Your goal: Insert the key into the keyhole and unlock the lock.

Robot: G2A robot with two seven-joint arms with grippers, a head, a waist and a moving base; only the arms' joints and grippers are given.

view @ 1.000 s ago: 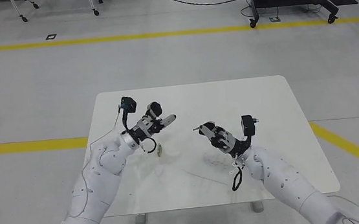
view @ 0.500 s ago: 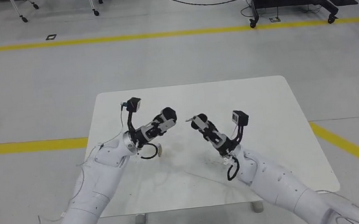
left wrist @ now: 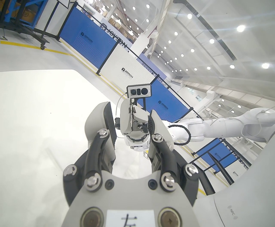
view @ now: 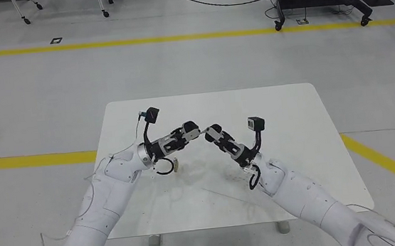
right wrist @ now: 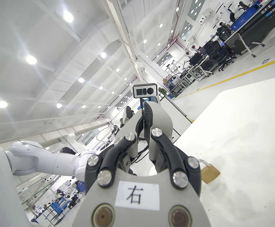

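Note:
A small brass padlock (view: 176, 166) lies on the white table (view: 289, 114), just under the left arm; the right wrist view shows it (right wrist: 209, 171) flat on the tabletop. Both grippers meet above the table's middle. My right gripper (view: 209, 132) (right wrist: 143, 111) is shut on a thin metal key (left wrist: 130, 114), seen edge-on in the left wrist view. My left gripper (view: 191, 130) (left wrist: 131, 117) is open, its fingers (left wrist: 107, 120) standing to either side of the right gripper's tip and the key. The key's bow is hidden between the right pads.
The table's far edge (view: 209, 93) and right half lie beyond the arms. Each arm's wrist camera stands on a stalk above its gripper (view: 152, 114) (view: 255, 123). Yellow floor lines and equipment racks surround the table.
Both arms have swung inward toward the table's middle. The grippers, apart a second ago, now stand tip to tip. The padlock has stayed where it was.

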